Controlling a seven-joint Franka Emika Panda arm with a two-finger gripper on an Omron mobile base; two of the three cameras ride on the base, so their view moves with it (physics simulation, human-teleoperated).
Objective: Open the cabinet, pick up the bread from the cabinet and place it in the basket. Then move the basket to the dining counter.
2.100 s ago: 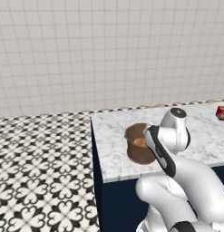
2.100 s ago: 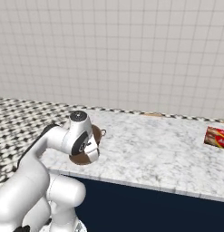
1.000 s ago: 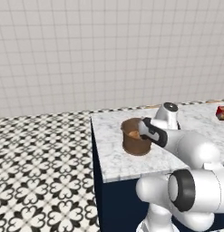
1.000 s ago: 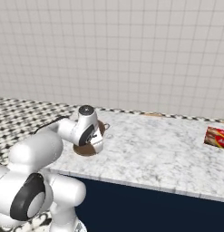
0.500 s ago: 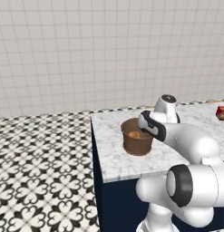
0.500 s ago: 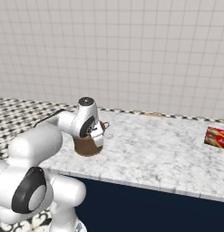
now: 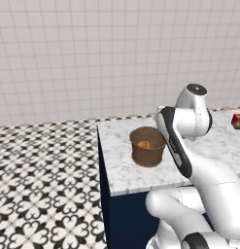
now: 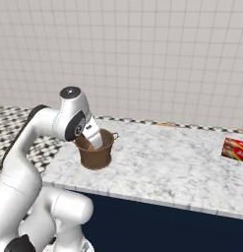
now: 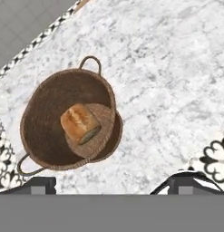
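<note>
Marble-topped white-grey dining counter (image 7: 122, 170) on navy base, left base view: one round brown woven basket (image 7: 147, 147) standing on it, one orange-tan bread lump (image 7: 144, 144) inside, one red packet (image 7: 237, 120) at far right. Right base view: same single basket (image 8: 96, 153) partly behind the wrist, one packet (image 8: 235, 149) well apart. Hand view: gripper (image 9: 112, 181) jaws spread wide, holding nothing, above the slab; one bread (image 9: 80, 123) lying on the basket's (image 9: 50, 100) floor, two loop handles.

Glossy white rounded arm (image 7: 204, 170), dark grey joint bands, round grey cap on the wrist
</note>
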